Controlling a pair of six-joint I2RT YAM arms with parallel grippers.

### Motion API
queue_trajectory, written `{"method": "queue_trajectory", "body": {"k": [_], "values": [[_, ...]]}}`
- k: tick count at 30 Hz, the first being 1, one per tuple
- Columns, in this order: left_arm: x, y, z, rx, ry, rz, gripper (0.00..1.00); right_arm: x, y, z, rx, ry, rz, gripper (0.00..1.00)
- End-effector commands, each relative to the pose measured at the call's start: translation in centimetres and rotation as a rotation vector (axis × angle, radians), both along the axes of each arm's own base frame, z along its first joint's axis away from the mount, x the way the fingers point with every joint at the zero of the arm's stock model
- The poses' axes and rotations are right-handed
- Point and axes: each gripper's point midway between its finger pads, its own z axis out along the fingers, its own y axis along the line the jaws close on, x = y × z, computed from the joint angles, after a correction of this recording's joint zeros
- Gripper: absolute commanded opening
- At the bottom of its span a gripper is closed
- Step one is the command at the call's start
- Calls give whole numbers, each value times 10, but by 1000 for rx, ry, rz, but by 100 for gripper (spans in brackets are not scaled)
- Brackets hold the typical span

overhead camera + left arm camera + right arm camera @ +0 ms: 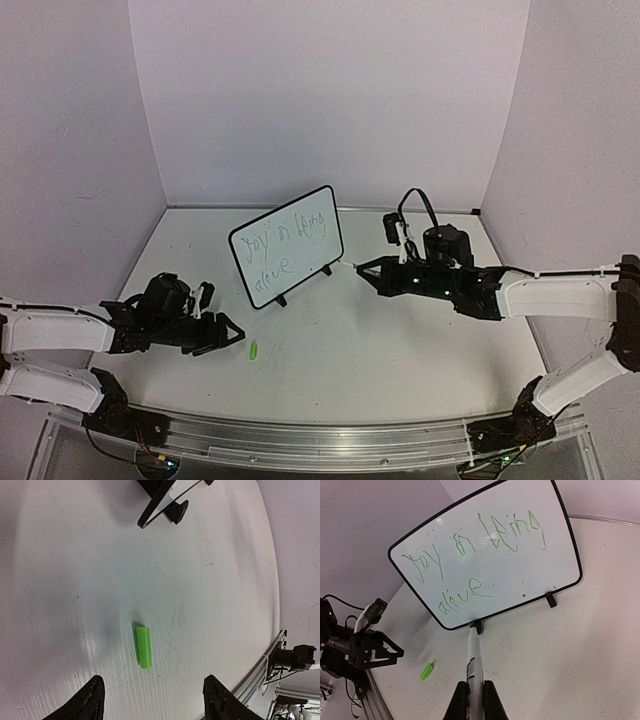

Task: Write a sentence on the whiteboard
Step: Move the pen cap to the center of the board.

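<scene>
Left wrist view puts the green cap [143, 646] flat on the counter [60, 580] just ahead of my left hand [155, 702], lying in the gap between the two fingers, which stand well apart and touch nothing. My right hand [475, 700] is clamped on the marker [474, 660], whose tip points at the lower edge of the whiteboard [530, 575] by one of its feet; I cannot tell whether it touches. The board stands upright beyond that tip, and the sentence [460, 547] runs across it in two green lines, so I judge the writing finished and the capping next. To do that well, I should bring my left hand straight down with the cap centred between the fingers. I should turn the wrist so they close across its narrow sides, not its ends. The cap is small and light and may skid on the smooth counter, so a slow, even close should serve best. Meanwhile my right hand should draw the marker back without nudging the board's foot.
</scene>
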Motion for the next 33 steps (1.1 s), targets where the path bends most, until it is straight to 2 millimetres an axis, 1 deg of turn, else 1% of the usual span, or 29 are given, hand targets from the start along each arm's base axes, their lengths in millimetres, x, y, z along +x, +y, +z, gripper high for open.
{"method": "queue_trajectory", "body": {"k": [1,6,11,17,33], "values": [[5,-16,7,-71,-24,-14,67,4,6,4,15,-13,-11,0],[3,-21,-5,-63,10,-23,66,5,9,2,11,-10,-6,0],[3,-24,-9,-62,24,-27,66,6,11,1,9,-9,-5,0],[-3,-32,-21,-58,63,-42,66,7,13,0,6,-9,-3,0],[-11,-59,-32,-56,98,-91,66,6,12,-3,3,-5,-6,0]]}}
